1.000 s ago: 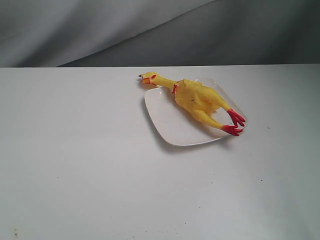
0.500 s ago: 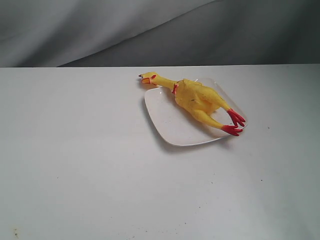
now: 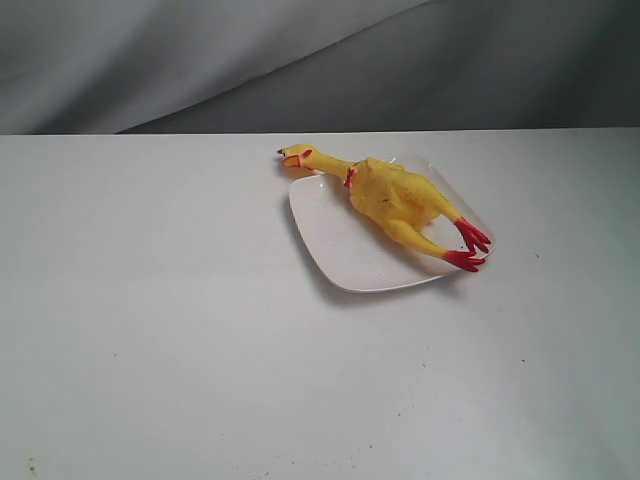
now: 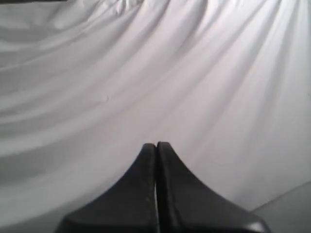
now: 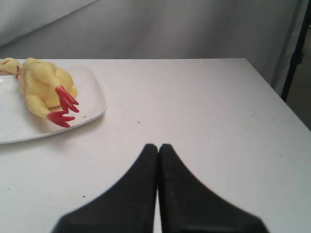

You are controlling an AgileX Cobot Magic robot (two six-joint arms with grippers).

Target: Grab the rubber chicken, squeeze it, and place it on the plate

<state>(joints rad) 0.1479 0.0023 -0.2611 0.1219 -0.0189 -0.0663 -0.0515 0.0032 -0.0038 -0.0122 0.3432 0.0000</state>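
The yellow rubber chicken [image 3: 393, 199] lies across the white square plate [image 3: 335, 240], its head and orange beak past the plate's far left corner, its red feet at the right edge. From the right wrist view the chicken [image 5: 43, 87] rests on the plate [image 5: 92, 94] with red feet toward me. My right gripper [image 5: 158, 145] is shut and empty, low over the bare table, well apart from the plate. My left gripper [image 4: 156, 144] is shut with nothing in it, facing only a white draped cloth. Neither gripper shows in the exterior view.
A white table [image 3: 150, 300] holds the plate. Its right edge [image 5: 277, 97] drops off beside a dark stand leg [image 5: 296, 53]. Grey-white cloth [image 3: 300, 60] hangs behind the table.
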